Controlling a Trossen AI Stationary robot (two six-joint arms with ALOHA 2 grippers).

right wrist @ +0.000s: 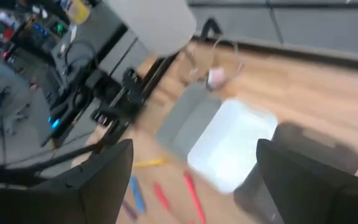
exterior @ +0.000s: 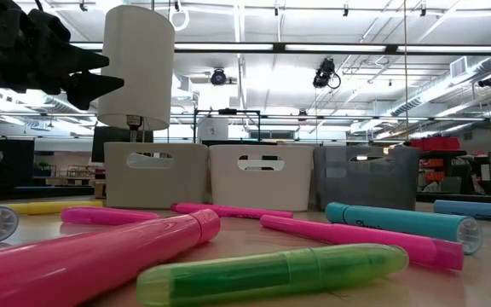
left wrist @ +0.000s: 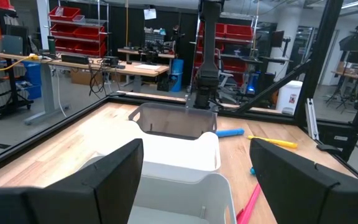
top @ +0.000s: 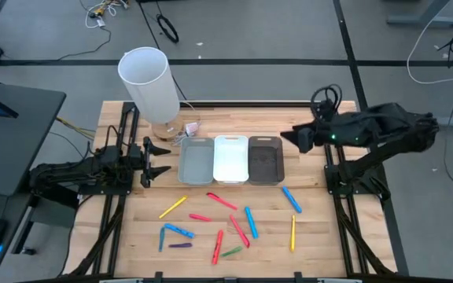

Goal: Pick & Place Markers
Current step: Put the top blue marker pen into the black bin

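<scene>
With markers (top: 226, 223) lying scattered on the tabletop (top: 313, 236) in front of three bins (top: 231, 159), the right end effector (top: 298, 138), fingers spread and probably reaching out, is needing to descend squarely over one pen while the left end effector (top: 157, 159) is waiting spread beside the bins.

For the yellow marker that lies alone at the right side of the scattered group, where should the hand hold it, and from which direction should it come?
Grip the thin yellow marker at the middle of its barrel, coming straight down from above. It lies flat on the wooden table, pointing toward the bins and away, so the fingers should close across it from left and right. Nothing touches it, and the open right hand is on its side.
</scene>
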